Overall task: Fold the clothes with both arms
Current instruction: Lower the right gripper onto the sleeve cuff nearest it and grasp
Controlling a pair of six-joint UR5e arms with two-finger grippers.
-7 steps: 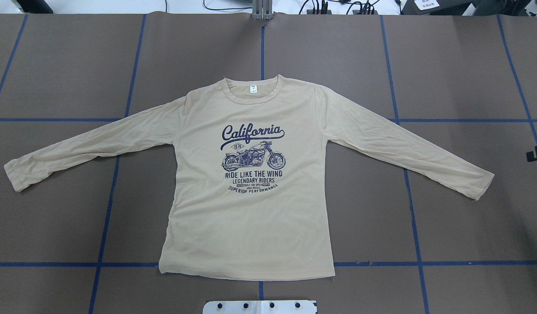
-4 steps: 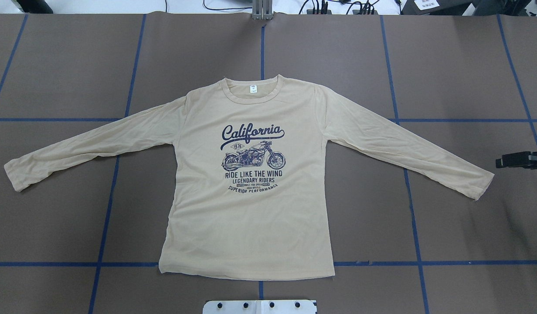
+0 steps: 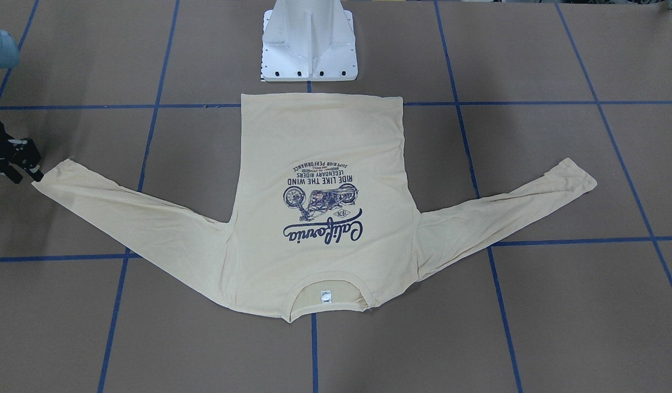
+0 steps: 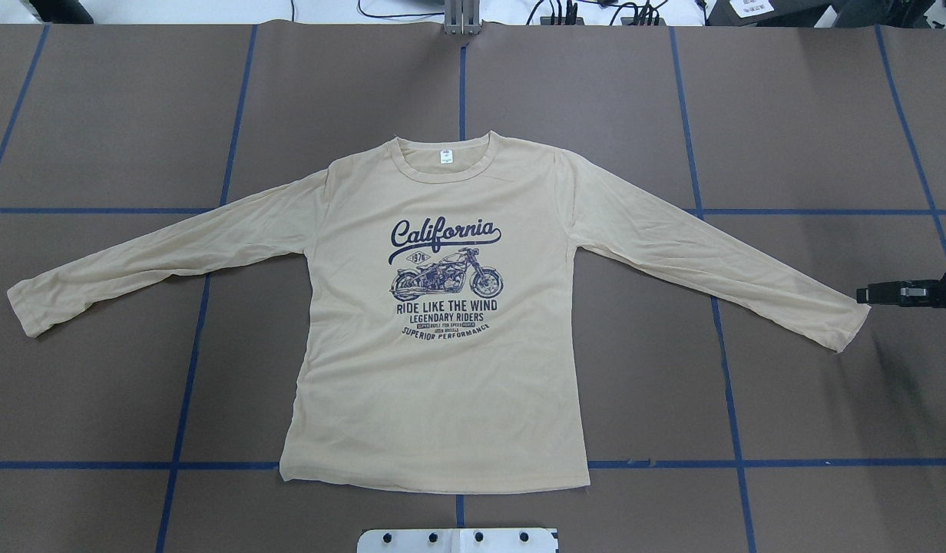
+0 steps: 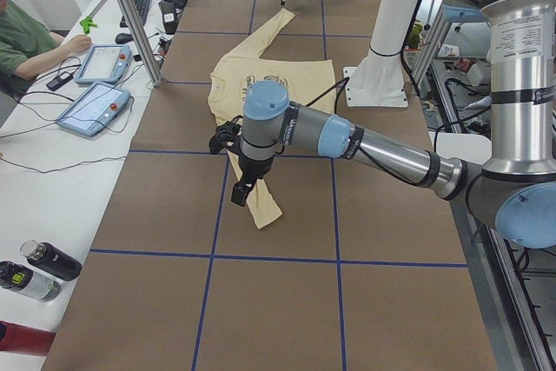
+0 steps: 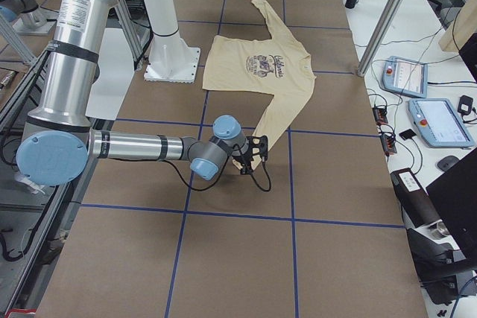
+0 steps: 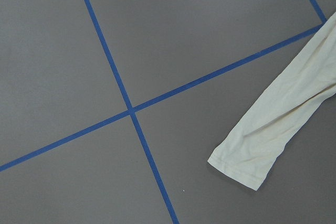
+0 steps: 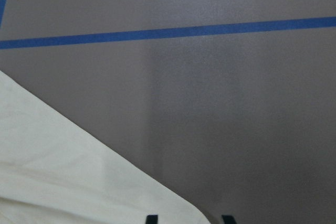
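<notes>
The clothes are one cream-yellow long-sleeved T-shirt lying flat, print up, with both sleeves spread out. My right gripper reaches in low from the right edge, its tip just off the right sleeve cuff. The right wrist view shows its two fingertips apart, so it is open, with the cuff's corner lying between them. My left gripper hovers above the left sleeve cuff; I cannot tell if it is open or shut. The left wrist view shows that cuff from above, without any fingers.
The white pedestal base stands just behind the shirt's hem. Blue tape lines cross the brown table. A side table beyond the far edge carries control tablets and bottles, and a person sits there.
My right gripper has come in from the right edge, moving left to the tip of the right sleeve cuff. The shirt has not moved.
</notes>
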